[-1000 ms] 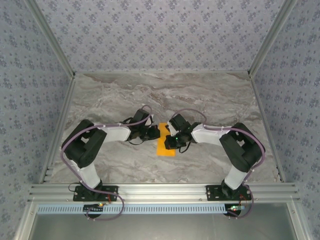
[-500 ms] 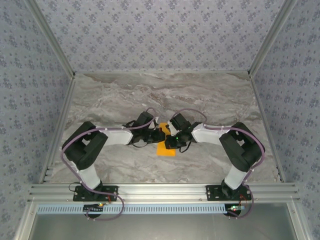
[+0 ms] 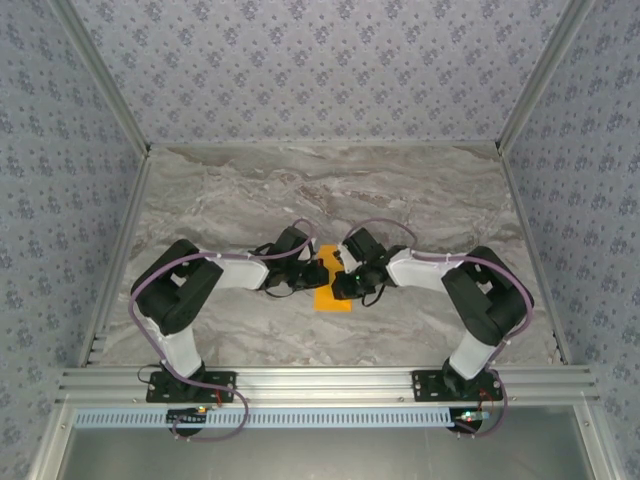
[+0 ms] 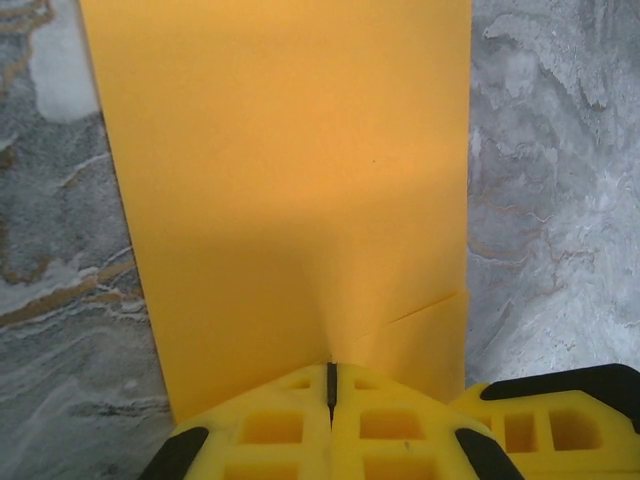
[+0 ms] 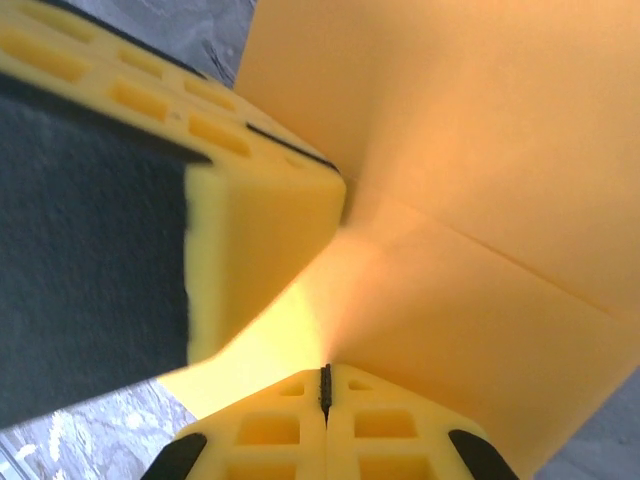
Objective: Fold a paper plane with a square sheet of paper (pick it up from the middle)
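The square sheet of paper (image 3: 332, 298) is bright orange and lies folded into a narrow strip in the middle of the marble table. In the left wrist view the paper (image 4: 290, 180) has a slanted flap edge near its right side. My left gripper (image 3: 319, 270) is shut, its yellow tips (image 4: 330, 372) set on the paper, in from its edges. My right gripper (image 3: 341, 283) is also shut, its tips (image 5: 325, 375) touching the paper (image 5: 480, 200) where a crease runs out. The two grippers are close together over the sheet, with a gap between their tips. One left finger (image 5: 260, 240) looms close in the right wrist view.
The grey marble tabletop (image 3: 330, 190) spreads out behind and to both sides of the arms. Patterned walls close it in at the back and sides. An aluminium rail (image 3: 320, 380) runs along the near edge by the arm bases.
My left gripper slid right from beside the paper onto it, staying shut. The right gripper barely shifted and the paper kept its place.
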Robot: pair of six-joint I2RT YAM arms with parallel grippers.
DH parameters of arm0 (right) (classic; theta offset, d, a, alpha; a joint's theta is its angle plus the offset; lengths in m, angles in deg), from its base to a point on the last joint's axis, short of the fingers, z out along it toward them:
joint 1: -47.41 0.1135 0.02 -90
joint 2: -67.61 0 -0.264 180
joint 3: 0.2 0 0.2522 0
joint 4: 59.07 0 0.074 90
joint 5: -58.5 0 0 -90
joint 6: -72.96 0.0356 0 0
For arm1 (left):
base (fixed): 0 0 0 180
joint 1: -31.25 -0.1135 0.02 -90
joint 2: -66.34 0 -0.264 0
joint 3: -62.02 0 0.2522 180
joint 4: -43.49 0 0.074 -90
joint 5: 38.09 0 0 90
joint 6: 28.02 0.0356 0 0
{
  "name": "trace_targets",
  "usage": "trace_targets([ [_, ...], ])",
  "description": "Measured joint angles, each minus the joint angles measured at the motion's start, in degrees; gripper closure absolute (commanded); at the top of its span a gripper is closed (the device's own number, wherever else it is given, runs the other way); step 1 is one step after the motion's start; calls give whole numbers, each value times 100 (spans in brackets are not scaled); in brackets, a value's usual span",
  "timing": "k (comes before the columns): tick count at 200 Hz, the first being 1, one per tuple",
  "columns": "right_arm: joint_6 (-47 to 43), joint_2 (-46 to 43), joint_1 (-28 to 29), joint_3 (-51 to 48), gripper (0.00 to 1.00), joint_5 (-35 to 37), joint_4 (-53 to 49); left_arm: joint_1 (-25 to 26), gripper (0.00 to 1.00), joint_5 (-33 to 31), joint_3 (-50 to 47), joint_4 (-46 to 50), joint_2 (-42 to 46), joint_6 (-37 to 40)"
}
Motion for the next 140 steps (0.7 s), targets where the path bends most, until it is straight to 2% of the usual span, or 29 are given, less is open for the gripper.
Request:
trace_targets([
  [49, -42, -654, -26, -743, 97, -116, 74, 20, 100, -46, -94, -70, 55, 0],
  [102, -35, -1486, -127, -1268, 95, -92, -651, 20, 97, -37, -85, -79, 55, 0],
  [115, 28, -1714, -267, -1274, 90, -15, -787, 20, 91, -20, -46, -31, 55, 0],
  [140, 319, -2072, -621, -1182, 73, 74, -726, 17, 68, -66, 153, 251, 72, -79],
])
